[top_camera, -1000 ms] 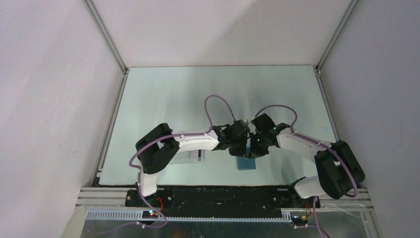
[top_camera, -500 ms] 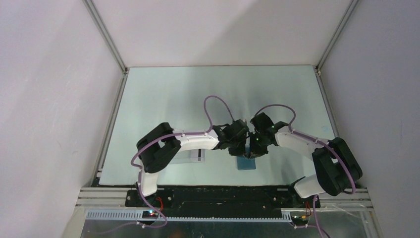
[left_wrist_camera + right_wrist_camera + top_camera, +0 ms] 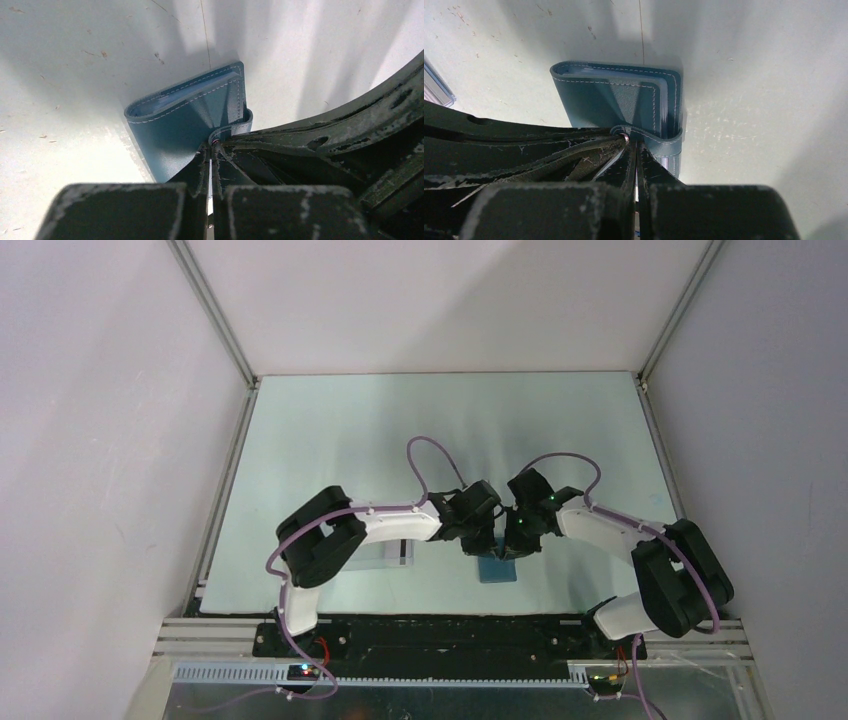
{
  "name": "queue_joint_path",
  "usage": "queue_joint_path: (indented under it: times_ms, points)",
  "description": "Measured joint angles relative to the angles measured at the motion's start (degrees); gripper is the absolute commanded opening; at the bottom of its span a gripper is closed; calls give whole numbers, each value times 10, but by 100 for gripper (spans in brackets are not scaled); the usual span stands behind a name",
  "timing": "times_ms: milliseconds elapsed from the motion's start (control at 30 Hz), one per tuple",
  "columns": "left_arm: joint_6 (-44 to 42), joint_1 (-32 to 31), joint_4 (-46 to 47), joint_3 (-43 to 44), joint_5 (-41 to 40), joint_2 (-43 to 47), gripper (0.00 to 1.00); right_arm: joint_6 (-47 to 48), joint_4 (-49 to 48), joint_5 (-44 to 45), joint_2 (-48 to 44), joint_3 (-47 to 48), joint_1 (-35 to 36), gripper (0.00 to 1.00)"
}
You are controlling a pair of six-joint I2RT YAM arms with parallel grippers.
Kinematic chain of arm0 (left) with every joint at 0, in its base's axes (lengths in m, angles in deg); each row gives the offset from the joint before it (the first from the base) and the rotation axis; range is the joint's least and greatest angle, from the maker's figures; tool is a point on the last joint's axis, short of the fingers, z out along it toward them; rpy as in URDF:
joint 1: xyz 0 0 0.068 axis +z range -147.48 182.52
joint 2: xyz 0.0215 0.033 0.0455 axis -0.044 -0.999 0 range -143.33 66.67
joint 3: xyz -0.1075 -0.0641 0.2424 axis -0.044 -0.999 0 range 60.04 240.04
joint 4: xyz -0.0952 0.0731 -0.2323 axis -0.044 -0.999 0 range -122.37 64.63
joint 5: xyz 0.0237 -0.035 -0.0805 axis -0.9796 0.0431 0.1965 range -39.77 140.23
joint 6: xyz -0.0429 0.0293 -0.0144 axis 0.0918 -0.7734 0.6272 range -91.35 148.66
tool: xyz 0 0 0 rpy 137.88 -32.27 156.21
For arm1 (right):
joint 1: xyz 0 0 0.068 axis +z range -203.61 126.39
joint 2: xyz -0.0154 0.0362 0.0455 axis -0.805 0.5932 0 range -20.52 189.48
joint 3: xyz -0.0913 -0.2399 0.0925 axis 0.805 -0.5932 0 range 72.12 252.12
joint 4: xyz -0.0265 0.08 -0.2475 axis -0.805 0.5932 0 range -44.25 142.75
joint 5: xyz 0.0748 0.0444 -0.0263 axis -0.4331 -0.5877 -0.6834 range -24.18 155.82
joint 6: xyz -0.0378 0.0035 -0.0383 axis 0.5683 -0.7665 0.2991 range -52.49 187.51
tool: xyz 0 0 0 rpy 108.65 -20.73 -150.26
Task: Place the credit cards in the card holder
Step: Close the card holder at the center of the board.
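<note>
The teal-blue card holder (image 3: pixel 497 569) lies folded on the table near the front edge, its clasp tab (image 3: pixel 665 139) wrapped round the open side. Pale edges of clear plastic sleeves show between its leaves. My left gripper (image 3: pixel 212 146) is shut, its tips pressed against the end of the clasp tab (image 3: pixel 234 128) on the holder's (image 3: pixel 185 117) front. My right gripper (image 3: pixel 632 141) is also shut, its tips meeting the same tab from the other side of the holder (image 3: pixel 614 102). In the top view both grippers, the left (image 3: pixel 487 537) and the right (image 3: pixel 508 539), converge over the holder.
A clear plastic box (image 3: pixel 383 558) lies under my left forearm, with a black-striped card (image 3: pixel 405 552) showing inside it. Its edge (image 3: pixel 436 85) appears at the left of the right wrist view. White walls enclose the table on three sides.
Almost nothing differs. Both grippers stay shut at the holder's clasp, and the arms have shifted only slightly.
</note>
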Motion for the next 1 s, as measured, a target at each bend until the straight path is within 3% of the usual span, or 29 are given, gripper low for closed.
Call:
queue_joint_path:
  times_ms: [267, 700, 1000]
  points:
    - [4, 0, -3, 0, -2, 5, 0, -5, -2, -2, -2, -2, 0, 0]
    - [-12, -3, -3, -1, -12, 10, 0, 0, -31, -49, -139, -43, -46, 0]
    - [-19, -5, -9, -1, -21, 15, 0, 9, -33, -65, -111, -43, -52, 0]
